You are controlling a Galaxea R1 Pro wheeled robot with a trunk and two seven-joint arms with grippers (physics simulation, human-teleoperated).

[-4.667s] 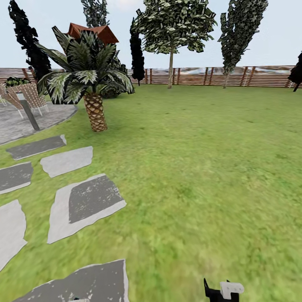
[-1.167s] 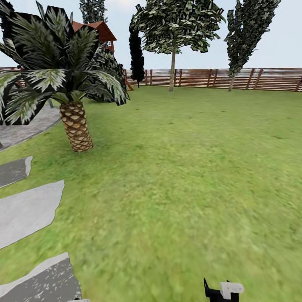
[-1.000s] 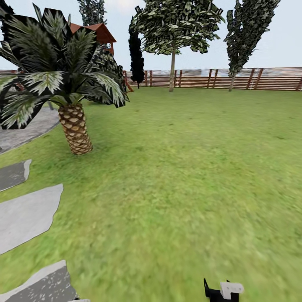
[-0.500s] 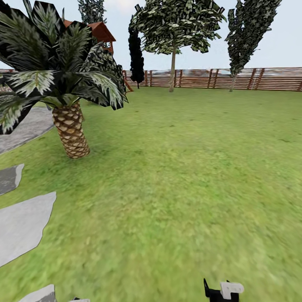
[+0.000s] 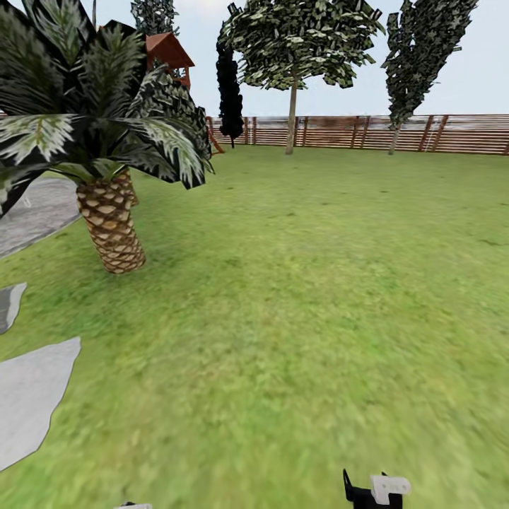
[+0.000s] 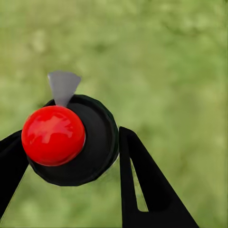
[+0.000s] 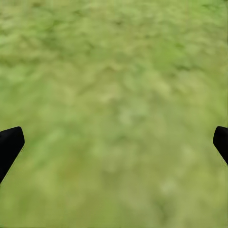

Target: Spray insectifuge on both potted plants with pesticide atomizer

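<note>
Left wrist view showed the left gripper (image 6: 71,156) with jaws clamped on the pesticide atomizer (image 6: 71,140), the right gripper (image 7: 114,142) gaping over lawn (image 5: 318,283), so I feared rolling could jolt it loose before any potted plants appeared.

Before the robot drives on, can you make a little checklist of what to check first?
1. Sprayer held: ok, the left gripper is shut on the atomizer, red knob up.
2. Right gripper free: ok, open over grass.
3. Potted plants found: not ok, none spotted yet.
4. Path ahead: ok, open lawn.
5. Palm clearance: ok, it stands off to the left.
6. Nozzle direction: cannot tell.
</note>
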